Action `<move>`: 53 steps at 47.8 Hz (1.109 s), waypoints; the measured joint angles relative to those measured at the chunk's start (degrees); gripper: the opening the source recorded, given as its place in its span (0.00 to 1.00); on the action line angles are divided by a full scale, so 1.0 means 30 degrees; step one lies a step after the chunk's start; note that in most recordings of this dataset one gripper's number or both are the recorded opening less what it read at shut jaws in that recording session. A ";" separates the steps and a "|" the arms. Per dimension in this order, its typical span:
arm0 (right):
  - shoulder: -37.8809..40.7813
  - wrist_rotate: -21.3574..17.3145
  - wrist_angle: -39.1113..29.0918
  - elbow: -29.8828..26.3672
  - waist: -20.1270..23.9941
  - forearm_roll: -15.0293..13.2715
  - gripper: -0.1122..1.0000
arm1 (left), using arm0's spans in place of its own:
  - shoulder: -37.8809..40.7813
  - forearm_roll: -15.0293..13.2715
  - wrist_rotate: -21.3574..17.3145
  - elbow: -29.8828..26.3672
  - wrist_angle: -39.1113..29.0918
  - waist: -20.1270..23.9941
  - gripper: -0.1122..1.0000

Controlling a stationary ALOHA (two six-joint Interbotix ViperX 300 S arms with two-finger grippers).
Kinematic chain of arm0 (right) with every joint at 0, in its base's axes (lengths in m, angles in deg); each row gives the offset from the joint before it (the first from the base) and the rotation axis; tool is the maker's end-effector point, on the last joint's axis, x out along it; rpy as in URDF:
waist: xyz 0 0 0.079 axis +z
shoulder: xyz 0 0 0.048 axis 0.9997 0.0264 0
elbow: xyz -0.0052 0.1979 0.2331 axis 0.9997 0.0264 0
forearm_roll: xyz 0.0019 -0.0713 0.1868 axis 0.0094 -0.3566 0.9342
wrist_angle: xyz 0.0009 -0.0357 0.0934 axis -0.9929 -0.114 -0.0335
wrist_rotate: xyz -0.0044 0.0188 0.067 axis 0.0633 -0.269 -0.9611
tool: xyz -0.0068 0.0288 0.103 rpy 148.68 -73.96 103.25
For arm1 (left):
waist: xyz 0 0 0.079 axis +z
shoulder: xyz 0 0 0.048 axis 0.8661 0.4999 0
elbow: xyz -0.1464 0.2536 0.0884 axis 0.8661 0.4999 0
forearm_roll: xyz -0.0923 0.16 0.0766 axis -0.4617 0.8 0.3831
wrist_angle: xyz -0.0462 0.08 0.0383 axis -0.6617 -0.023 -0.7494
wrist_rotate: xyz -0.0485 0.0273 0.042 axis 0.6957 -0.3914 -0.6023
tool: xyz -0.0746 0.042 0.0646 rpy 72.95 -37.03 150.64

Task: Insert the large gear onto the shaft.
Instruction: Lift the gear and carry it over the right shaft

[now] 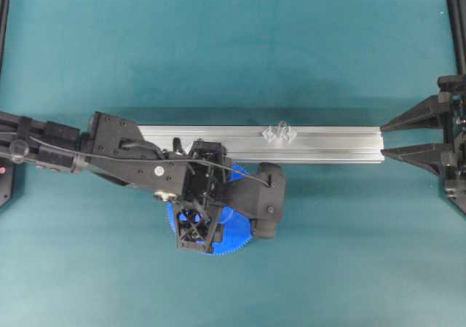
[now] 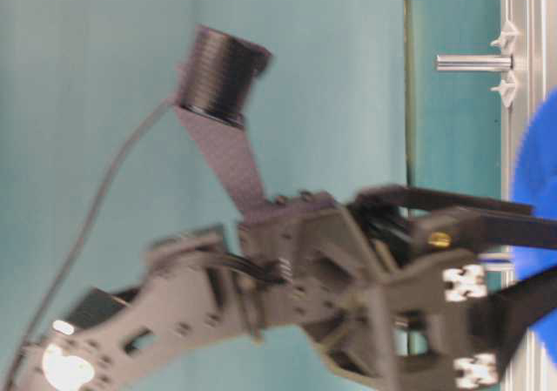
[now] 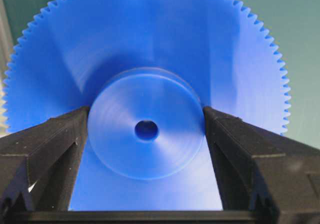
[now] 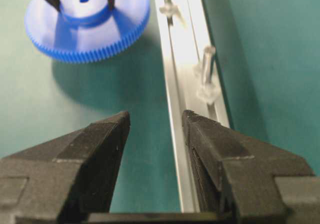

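Note:
The large gear (image 3: 150, 49), a bright-blue toothed disc, fills the left wrist view with its raised hub and centre hole facing the camera. My left gripper (image 3: 146, 115) is shut on the hub, one black finger pressed against each side. From above, the gear (image 1: 234, 234) shows only in part under the left wrist, just in front of the rail. In the right wrist view the gear (image 4: 85, 32) casts a wide shadow on the mat. The shaft (image 1: 279, 133), a thin pin in a clear mount, stands on the rail, apart from the gear. My right gripper (image 1: 384, 140) is open at the rail's right end.
The long silver aluminium rail (image 1: 328, 145) runs left to right across the middle of the teal mat. In the right wrist view the shaft (image 4: 207, 64) rises ahead of my right finger (image 4: 200, 129), and a second clear mount (image 4: 169, 5) sits farther along the rail.

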 measured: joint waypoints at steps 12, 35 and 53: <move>-0.0176 0.0000 0.0059 0.0000 0.0000 0.0000 0.61 | -0.0234 0.0000 -0.1641 -0.1729 -0.0586 0.0557 0.81; -0.0439 0.0000 0.0117 0.0000 0.0000 0.0000 0.61 | 0.0586 0.0029 -0.6182 -0.5039 -0.2461 0.2695 0.81; -0.0498 0.0000 0.0117 0.0000 0.0000 0.0000 0.61 | 0.2900 0.0000 -0.7969 -0.8027 -0.3281 0.3633 0.81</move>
